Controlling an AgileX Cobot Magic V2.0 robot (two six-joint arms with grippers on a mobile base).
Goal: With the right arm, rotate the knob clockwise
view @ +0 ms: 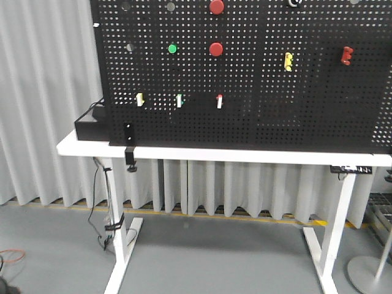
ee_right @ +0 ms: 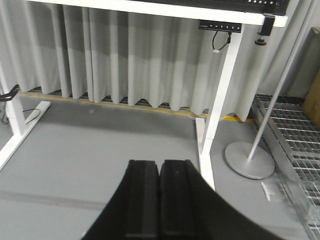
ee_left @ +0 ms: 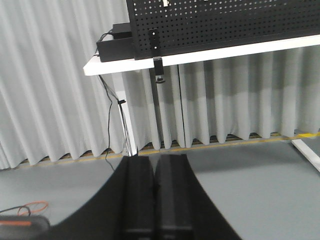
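Observation:
A black pegboard stands upright on a white table. On it are red round buttons, a green button, small toggle switches, a yellow handle, a red handle and dark round fittings. I cannot tell which of these is the knob. My left gripper is shut and empty, low over the grey floor in front of the table's left end. My right gripper is also shut and empty, low and well back from the table's right leg. Neither arm shows in the front view.
A black box sits at the table's left end, with a clamp on the edge and cables hanging by the left leg. A round stand base and metal grating lie at the right. Grey curtains hang behind.

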